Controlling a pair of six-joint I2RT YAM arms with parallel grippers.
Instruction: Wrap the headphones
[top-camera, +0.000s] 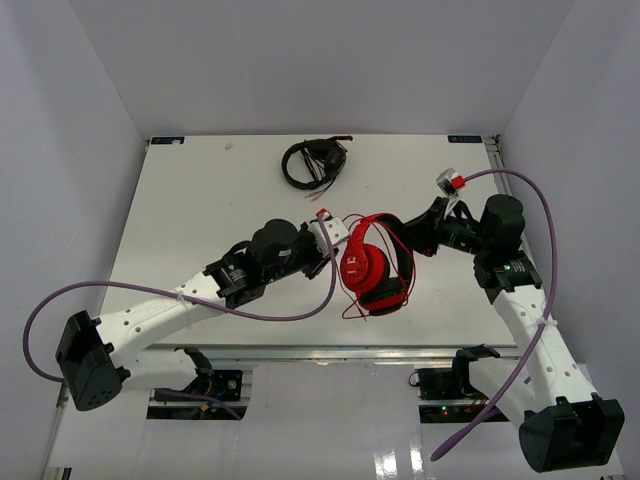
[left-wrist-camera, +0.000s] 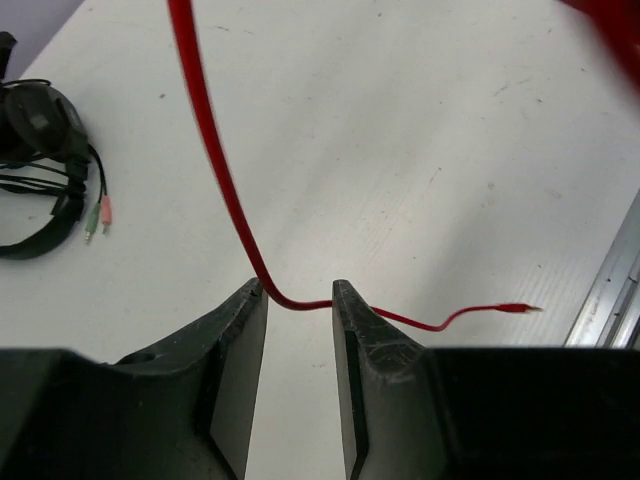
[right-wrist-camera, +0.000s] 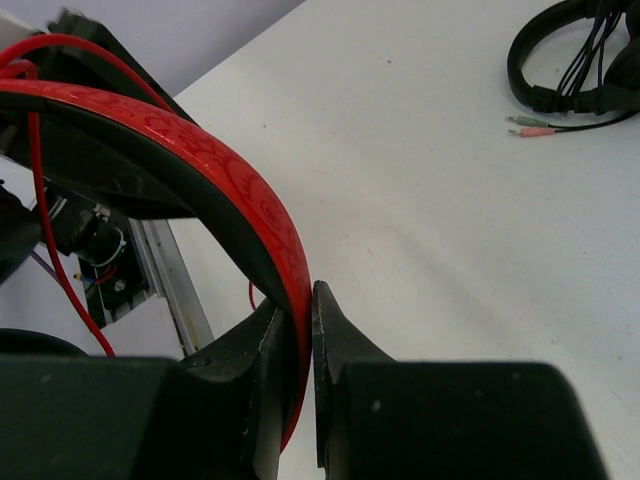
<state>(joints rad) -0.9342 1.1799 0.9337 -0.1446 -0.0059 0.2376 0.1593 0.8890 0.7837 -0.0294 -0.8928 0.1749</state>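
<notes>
The red headphones hang upright over the middle of the table, earcups low and the headband toward the right arm. My right gripper is shut on the red headband, which is pinched between its fingers. My left gripper stands just left of the headphones. Its jaws are open, and the thin red cable runs down past the left fingertip and across the gap at the tips. The cable's plug end lies on the table beyond the right finger.
Smaller black headphones with a coiled cable lie at the back of the table, also showing as black headphones at the left and black headphones at the top right. The table's metal edge rail runs along the front.
</notes>
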